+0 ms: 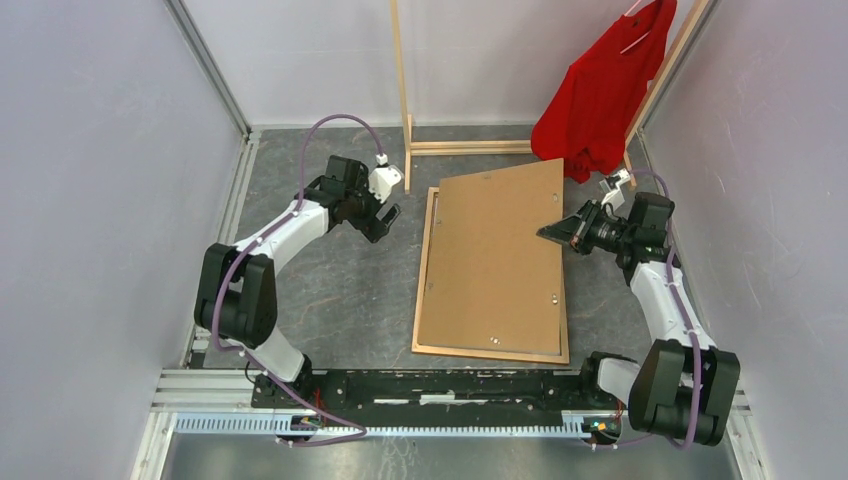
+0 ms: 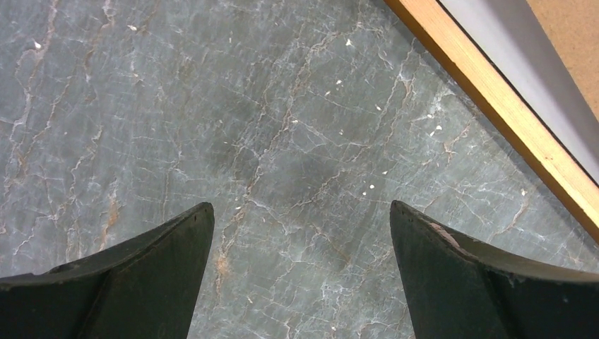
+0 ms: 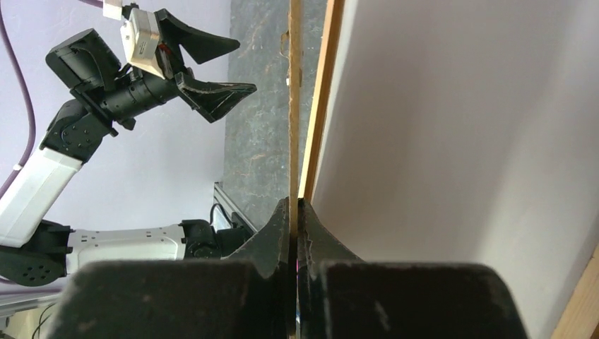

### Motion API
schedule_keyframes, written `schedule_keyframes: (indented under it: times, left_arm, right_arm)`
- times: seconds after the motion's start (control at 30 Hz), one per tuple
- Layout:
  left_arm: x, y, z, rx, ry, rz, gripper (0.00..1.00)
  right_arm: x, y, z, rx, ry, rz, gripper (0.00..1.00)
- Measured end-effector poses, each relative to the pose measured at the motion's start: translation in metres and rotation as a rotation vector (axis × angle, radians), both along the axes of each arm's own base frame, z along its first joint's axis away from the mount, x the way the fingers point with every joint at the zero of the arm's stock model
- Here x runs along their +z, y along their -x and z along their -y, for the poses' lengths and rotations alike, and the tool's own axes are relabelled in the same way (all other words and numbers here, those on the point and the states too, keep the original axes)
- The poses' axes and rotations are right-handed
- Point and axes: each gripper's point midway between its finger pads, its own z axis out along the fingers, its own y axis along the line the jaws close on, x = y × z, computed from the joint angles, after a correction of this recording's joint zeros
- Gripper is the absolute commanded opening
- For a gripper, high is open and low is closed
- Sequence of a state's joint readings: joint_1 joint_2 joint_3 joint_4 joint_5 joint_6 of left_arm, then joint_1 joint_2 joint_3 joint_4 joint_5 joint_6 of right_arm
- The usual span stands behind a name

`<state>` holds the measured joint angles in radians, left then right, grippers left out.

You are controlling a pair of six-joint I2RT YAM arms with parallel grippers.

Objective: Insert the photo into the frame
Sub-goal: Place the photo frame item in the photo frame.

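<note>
Backing panel [image 1: 495, 250] edge between closed right jaws, frame [image 1: 490, 355] underneath

Frame [image 1: 480, 353]: large rectangle of thin orange-brown wooden strips, flat on the table [image 1: 340, 290], between the two pairs of jaws. Left long strip near the spread jaws of the left gripper [image 1: 385, 215], not touching, crossing the upper right corner of that wrist view. Right side under the closed jaws of the right gripper [image 1: 545, 232]. Photo [image 3: 459, 141]: plain white back showing, printed side unseen, lying within the strips, just beside the right jaws; from above mostly covered by a skewed brown panel [image 1: 495, 260].
</note>
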<state>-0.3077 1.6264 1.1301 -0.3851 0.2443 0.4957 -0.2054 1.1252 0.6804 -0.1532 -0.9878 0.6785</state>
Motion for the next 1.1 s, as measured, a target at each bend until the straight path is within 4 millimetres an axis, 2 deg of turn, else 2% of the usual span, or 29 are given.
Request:
schedule_keyframes:
  times: [0.3, 0.57, 1.1]
  left_arm:
    - [-0.011, 0.009, 0.010, -0.050, -0.024, 0.002, 1.00]
    - [-0.019, 0.009, 0.016, -0.059, -0.045, -0.004, 1.00]
    - [-0.028, 0.012, 0.027, -0.079, -0.098, -0.009, 1.00]
  right_arm:
    - [-0.017, -0.007, 0.008, 0.006, 0.004, -0.067, 0.00]
    - [-0.027, -0.015, 0.009, 0.024, -0.008, -0.097, 0.00]
    - [-0.040, -0.021, 0.010, 0.037, -0.021, -0.129, 0.00]
